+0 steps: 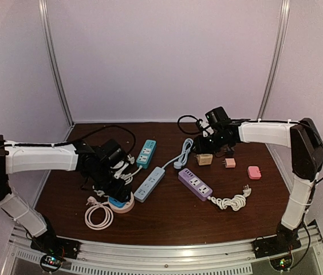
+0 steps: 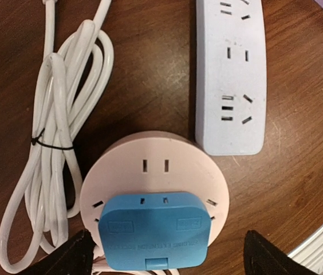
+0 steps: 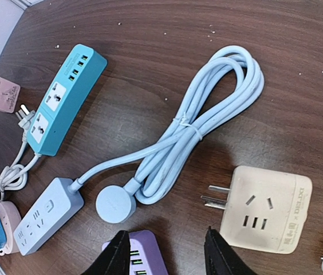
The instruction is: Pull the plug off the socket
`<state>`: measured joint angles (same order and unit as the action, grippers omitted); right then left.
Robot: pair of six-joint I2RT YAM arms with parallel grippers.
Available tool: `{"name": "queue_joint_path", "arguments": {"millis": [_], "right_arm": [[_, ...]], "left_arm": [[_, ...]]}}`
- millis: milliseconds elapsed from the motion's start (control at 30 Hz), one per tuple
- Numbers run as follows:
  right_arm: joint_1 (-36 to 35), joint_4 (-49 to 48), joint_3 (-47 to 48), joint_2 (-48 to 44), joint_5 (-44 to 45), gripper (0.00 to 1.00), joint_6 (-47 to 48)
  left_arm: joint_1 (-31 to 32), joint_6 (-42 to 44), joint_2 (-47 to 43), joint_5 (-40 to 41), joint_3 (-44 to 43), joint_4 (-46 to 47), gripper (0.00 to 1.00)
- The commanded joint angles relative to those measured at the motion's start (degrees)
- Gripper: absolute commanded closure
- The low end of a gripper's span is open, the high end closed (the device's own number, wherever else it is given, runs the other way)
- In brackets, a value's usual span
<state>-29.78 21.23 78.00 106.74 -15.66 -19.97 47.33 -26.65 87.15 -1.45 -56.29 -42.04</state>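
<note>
Top view: found blue plug (image 1: 118,201) on pink socket (image 1: 127,207), lower left of bench (image 1: 167,220), beneath left end effector (image 1: 114,192). Left wrist: saw its long axis lying left-right, bottom centre; white cord (image 2: 52,160) left, pale strip (image 2: 230,74) upper right; fingers (image 2: 64,258) spread wide either side. Right wrist: saw right end effector (image 3: 167,252) half spread, empty, over purple strip (image 3: 141,255).

Blue plug (image 2: 156,229) sits on round pink socket (image 2: 121,163).
</note>
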Motion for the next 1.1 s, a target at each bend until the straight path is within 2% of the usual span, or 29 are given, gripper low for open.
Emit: {"name": "queue_joint_path", "arguments": {"millis": [0,233,433,767,867,1067], "right_arm": [[-2.1,-3.3,-1.7,-2.3,-1.5,0.54,-1.8],[-4.4,-5.0,-3.6,-1.9,-2.1,0.54,-3.3],[-6.1,-5.6,-4.0,-1.8,-2.6,0.54,-3.9],[-8.6,-5.9,-4.1,-0.9,-2.6,0.54,-4.3],[-9.3,-6.1,-4.0,-0.8,-3.0,0.54,-4.5],[-11.6,-6.8,-3.6,-0.2,-3.8,0.54,-5.1]], "left_arm": [[0.1,3.8,2.4,3.0,-2.6,-3.6,0.08],[0.2,4.9,3.8,3.1,-3.3,-4.3,0.09],[0.1,5.3,4.4,2.0,-3.2,-4.3,0.16],[0.1,5.6,6.5,2.9,-4.1,-4.2,0.18],[0.1,5.2,6.8,3.0,-4.5,-4.2,0.24],[0.1,3.3,6.8,4.5,-5.0,-3.8,0.43]]}}
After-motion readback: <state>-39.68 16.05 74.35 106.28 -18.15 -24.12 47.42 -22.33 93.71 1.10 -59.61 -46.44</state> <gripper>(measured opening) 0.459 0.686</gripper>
